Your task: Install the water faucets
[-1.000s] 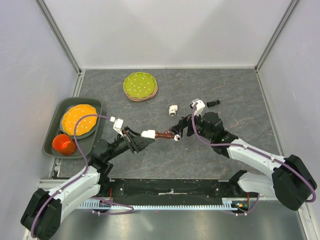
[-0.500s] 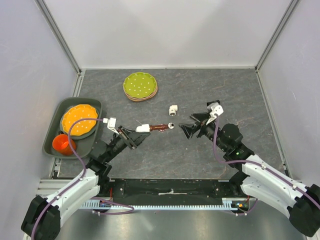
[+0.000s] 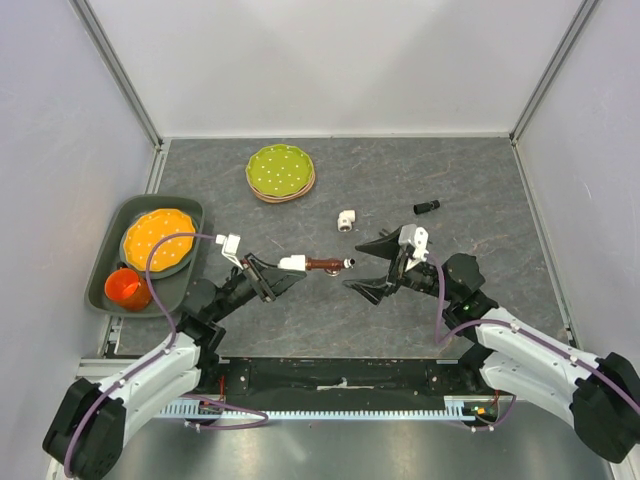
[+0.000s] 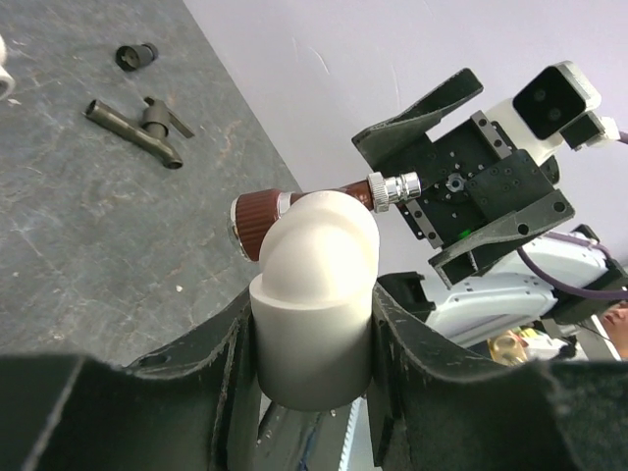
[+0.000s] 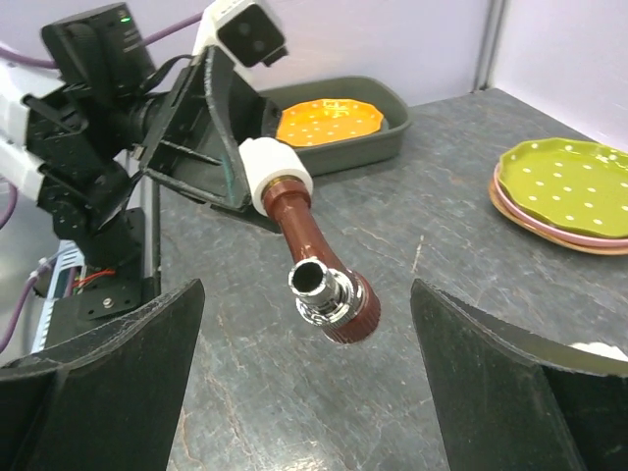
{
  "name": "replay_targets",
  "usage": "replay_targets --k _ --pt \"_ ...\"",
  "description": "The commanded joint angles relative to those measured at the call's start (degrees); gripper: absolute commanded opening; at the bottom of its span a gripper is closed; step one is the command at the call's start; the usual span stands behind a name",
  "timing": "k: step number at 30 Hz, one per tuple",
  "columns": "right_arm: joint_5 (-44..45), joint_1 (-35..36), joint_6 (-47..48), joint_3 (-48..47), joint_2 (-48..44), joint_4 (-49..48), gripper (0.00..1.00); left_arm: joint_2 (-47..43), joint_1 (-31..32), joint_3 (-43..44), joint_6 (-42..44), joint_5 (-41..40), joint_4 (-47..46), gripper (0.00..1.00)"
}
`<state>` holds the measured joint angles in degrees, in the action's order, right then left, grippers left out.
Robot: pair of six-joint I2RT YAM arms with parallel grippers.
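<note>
Holding the white elbow fitting (image 4: 316, 285) by its lower socket, you are keeping the left gripper (image 3: 282, 272) partly closed and clamped firmly on it. This way the reddish-brown faucet (image 5: 306, 240), seated in the fitting's upper socket, is sticking out roughly level above the middle of the table. Its chrome tip is pointing at the right arm, and that pose is offering the faucet's free end to the right gripper (image 3: 372, 266). The right gripper is standing wide open and carrying nothing, its fingers set to either side of the faucet's line and just short of the tip, touching nothing. Judging by this, you are lining up to take the faucet body and turn it home while the left arm is bracing the fitting against the twist. The dark grey faucet (image 4: 132, 121) is lying on its side on the table, near the short black cylinder (image 3: 427, 207) toward the far right. The overhead view is showing only a small part of it, because the right gripper is covering the rest. A second white elbow (image 3: 346, 219) is sitting apart, a little beyond the table's middle, so that pair is waiting unjoined.
</note>
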<state>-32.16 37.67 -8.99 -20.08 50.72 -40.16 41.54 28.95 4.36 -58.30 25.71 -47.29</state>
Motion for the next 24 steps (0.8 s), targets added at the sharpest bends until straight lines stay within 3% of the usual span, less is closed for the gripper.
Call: replay_targets --k 1,11,16,21,24 --pt "-7.38 0.56 -0.06 -1.11 1.57 -5.54 0.92 2.31 -0.21 2.58 -4.18 4.61 -12.02 0.02" --pt "-6.86 2.32 0.73 -1.98 5.00 -6.07 0.84 6.54 -0.03 3.55 -7.09 6.36 -17.92 0.02" --pt "-6.07 2.85 -1.55 -2.34 6.84 -8.70 0.75 6.36 0.05 3.72 -6.82 6.98 -17.93 0.02" --pt "-7.74 3.02 -7.86 -2.25 8.60 -15.37 0.58 6.36 0.05 3.90 -5.69 7.68 -17.49 0.02" --pt "-7.92 3.02 -11.03 -2.42 9.31 -18.28 0.36 6.01 0.14 3.99 -4.20 8.04 -16.62 0.02"
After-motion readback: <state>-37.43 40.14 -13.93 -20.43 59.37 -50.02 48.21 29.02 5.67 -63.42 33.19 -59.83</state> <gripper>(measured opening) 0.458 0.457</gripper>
